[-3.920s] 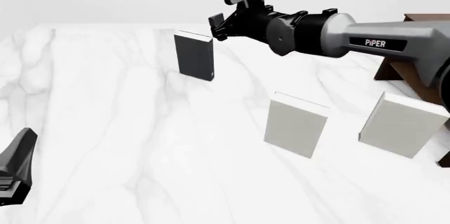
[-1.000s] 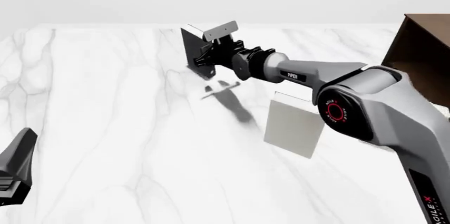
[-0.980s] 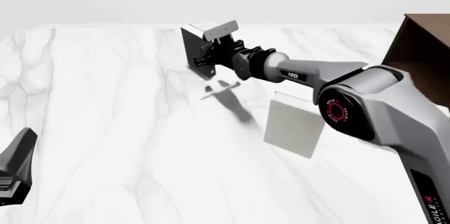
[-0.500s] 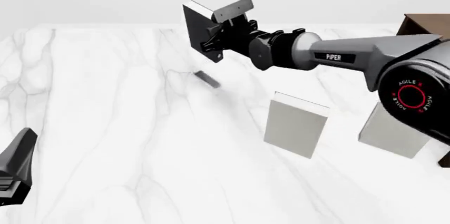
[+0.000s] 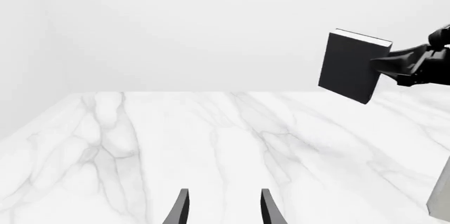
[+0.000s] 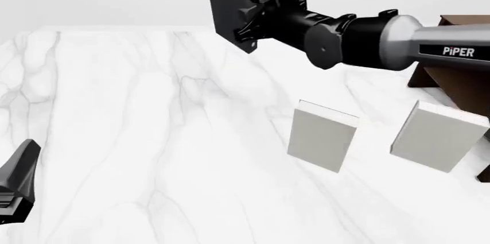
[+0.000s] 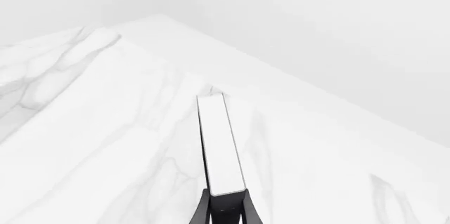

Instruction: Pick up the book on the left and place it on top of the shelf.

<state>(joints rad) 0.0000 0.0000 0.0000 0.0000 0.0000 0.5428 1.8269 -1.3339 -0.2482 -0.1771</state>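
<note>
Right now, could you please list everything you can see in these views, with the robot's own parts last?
book: 1, charcoal cover with white page edges, held in the air above the far table
light books: 2, grey-white, standing on the table at centre right and right
shelf: 1, dark brown, right edge, partly behind the arm
table: 1, white marble
right gripper: 1, black, shut on the book
left gripper: 1, black, open, low at near left

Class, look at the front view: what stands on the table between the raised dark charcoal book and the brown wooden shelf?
Two upright light grey-white books stand there, below the black book and shelf.
</note>
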